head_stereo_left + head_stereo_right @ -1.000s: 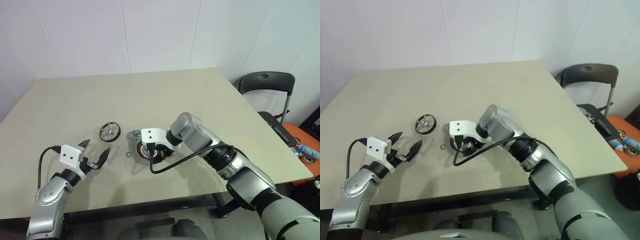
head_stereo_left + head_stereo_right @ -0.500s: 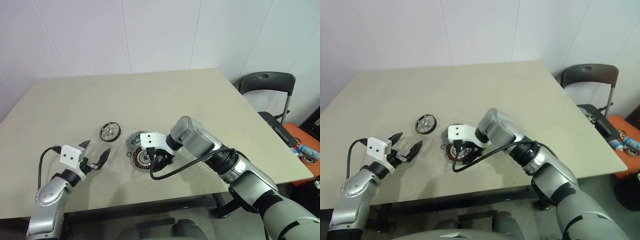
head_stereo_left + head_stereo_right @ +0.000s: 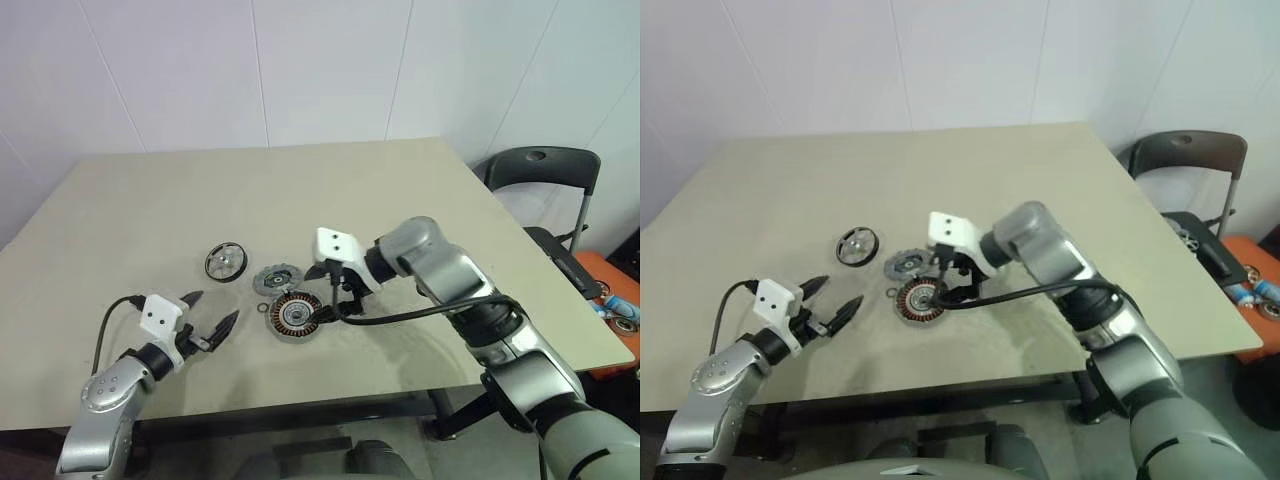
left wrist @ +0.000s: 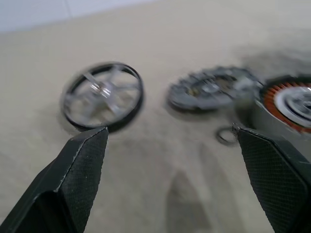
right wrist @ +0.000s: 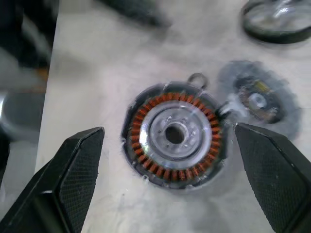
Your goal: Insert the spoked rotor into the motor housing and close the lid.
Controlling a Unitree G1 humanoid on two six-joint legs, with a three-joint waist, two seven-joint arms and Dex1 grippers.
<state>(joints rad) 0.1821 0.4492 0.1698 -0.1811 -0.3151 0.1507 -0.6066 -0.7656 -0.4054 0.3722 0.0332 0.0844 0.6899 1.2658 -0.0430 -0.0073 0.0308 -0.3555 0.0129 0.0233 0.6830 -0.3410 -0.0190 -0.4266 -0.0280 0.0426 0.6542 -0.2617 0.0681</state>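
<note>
The spoked rotor [image 3: 225,261] lies tilted on the table, left of the other parts. The grey scalloped lid [image 3: 277,281] rests beside it. Just in front of the lid sits the motor housing [image 3: 296,314], its copper windings facing up. My right gripper [image 3: 335,287] hovers open just right of and above the housing [image 5: 175,133], with nothing between its fingers. My left gripper [image 3: 207,322] stands open low over the table, near the front edge. It points toward the rotor [image 4: 103,94] and the lid [image 4: 211,90] and is apart from both.
A tiny black O-ring [image 3: 264,310] lies just left of the housing. A dark chair [image 3: 540,170] stands beyond the table's right edge [image 3: 520,240]. The table's front edge [image 3: 300,400] runs close behind my left gripper.
My right gripper has opened, let go of the housing and lifted up. The housing stays on the table in front of the lid. The left gripper has barely moved.
</note>
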